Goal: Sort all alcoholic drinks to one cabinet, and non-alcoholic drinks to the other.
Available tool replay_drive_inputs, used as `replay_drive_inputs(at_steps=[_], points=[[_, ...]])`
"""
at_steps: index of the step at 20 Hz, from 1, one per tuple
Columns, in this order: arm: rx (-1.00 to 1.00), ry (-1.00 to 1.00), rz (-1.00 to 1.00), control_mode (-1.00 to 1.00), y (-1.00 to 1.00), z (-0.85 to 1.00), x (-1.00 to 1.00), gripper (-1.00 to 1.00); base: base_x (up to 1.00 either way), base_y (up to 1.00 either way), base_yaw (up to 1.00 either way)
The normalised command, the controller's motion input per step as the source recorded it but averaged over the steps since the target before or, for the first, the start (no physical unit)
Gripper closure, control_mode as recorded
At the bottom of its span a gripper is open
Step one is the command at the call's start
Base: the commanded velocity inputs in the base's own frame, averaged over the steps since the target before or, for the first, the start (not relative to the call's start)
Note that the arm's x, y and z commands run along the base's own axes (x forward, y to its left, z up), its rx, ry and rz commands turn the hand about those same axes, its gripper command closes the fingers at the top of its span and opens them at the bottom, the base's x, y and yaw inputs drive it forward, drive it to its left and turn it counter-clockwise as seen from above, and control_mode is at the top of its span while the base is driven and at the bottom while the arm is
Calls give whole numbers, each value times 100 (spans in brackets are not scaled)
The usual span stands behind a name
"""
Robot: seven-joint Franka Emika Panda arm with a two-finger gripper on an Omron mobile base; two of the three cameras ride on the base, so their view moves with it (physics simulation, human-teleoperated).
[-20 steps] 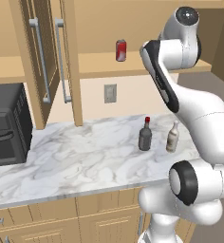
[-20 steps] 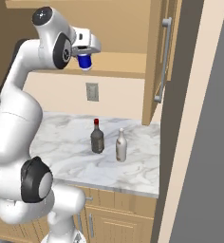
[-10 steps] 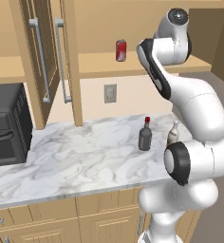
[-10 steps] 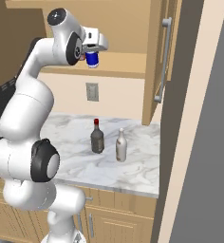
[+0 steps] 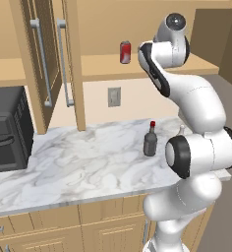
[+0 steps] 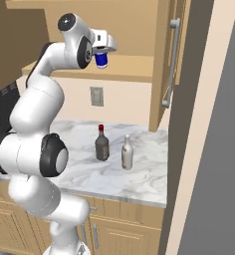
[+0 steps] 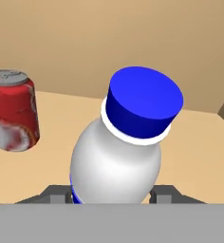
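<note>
Tool (image 6: pixel 102 56) clamped on the white blue-capped bottle (image 7: pixel 121 156), up at the cabinet shelf (image 5: pixel 137 66). Hand view puts one red soda can (image 7: pixel 12 116) beside it. Right base view: two long-necked bottles on the surface (image 6: pixel 139 169), dark grey red-capped (image 6: pixel 102 144) and pale beige (image 6: pixel 127 153).

White blue-capped bottle (image 7: pixel 118 161) tilted, seemingly above shelf, near red can (image 7: pixel 12 111).

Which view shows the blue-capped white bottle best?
Hand view: the white plastic bottle with blue cap sits close up, held in the claw, beside the red soda can. Right base view shows just its blue end under the claw; in the left base view the arm hides it.
</note>
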Motion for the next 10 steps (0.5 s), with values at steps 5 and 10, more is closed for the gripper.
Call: replay_drive_inputs(at_steps=[5,10], points=[[0,-2,0,-100,-2,-18,29,100,0,0,0],[0,0,0,-100,-2,-17,28,100,0,0,0]])
